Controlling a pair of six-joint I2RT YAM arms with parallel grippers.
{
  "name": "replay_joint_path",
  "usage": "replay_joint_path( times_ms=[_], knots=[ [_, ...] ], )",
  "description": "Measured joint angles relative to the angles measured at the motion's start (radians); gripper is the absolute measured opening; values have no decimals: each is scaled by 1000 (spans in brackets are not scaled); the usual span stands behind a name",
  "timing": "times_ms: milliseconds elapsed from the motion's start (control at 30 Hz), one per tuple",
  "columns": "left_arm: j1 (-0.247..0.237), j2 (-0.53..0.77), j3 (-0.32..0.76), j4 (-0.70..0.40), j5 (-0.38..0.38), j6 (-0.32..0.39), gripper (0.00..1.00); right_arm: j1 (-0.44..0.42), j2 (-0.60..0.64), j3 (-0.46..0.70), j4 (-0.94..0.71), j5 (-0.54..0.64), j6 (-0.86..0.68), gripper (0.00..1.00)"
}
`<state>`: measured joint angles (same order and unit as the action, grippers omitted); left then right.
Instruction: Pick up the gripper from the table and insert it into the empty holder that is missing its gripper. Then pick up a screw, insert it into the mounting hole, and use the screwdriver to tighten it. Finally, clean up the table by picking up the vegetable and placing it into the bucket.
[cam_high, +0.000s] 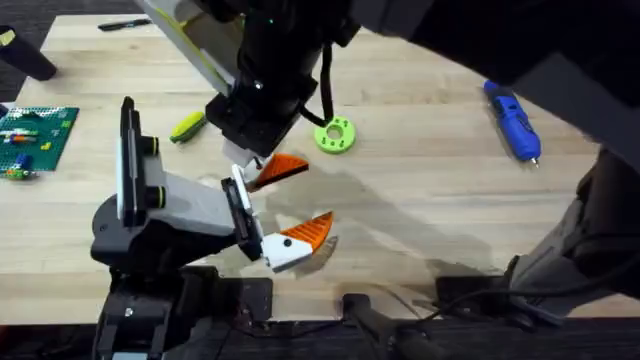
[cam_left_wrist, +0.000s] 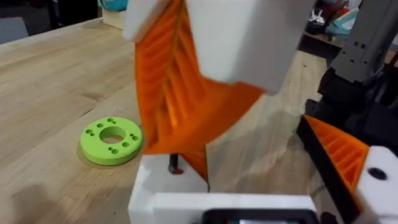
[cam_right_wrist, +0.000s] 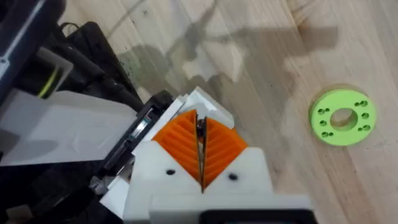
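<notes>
While my right arm reaches across the middle in the overhead view, my right jaws (cam_high: 248, 168) sit pressed together just above the holder (cam_high: 238, 193), the white finger mount on my left arm. The orange gripper (cam_high: 284, 170) juts sideways from the holder, so I judge it seated there. My left jaws (cam_high: 272, 216) are spread, both fingers padded in orange. The vegetable (cam_high: 187, 126) and a lime disc (cam_high: 334, 135) lie near; the screwdriver (cam_high: 512, 120) is well apart on the pale wood counter (cam_high: 430, 200).

From my left wrist, the ribbed tips of my right jaws stand over the holder (cam_left_wrist: 163, 190), beside a small hole. The gripper looks light, stiff and springy along its ribs; I would grip its flat flanks, not its thin tip. Clutter from the room shows beyond the counter (cam_left_wrist: 50, 74), where the disc (cam_left_wrist: 111, 140) lies.

From my right wrist, the right jaws (cam_right_wrist: 200, 155) meet along a dark seam above the holder (cam_right_wrist: 202, 102). The counter (cam_right_wrist: 280, 56) is smooth, so small parts could slide.
</notes>
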<state>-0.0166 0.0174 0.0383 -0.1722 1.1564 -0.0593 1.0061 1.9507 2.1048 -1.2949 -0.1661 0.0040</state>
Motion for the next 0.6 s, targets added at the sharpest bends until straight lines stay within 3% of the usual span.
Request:
replay_joint_path(
  times_ms=[600],
  knots=[
    [0, 0, 0, 0, 0, 0, 890, 5, 40, 0, -14, -9, 0, 6]
  ],
)
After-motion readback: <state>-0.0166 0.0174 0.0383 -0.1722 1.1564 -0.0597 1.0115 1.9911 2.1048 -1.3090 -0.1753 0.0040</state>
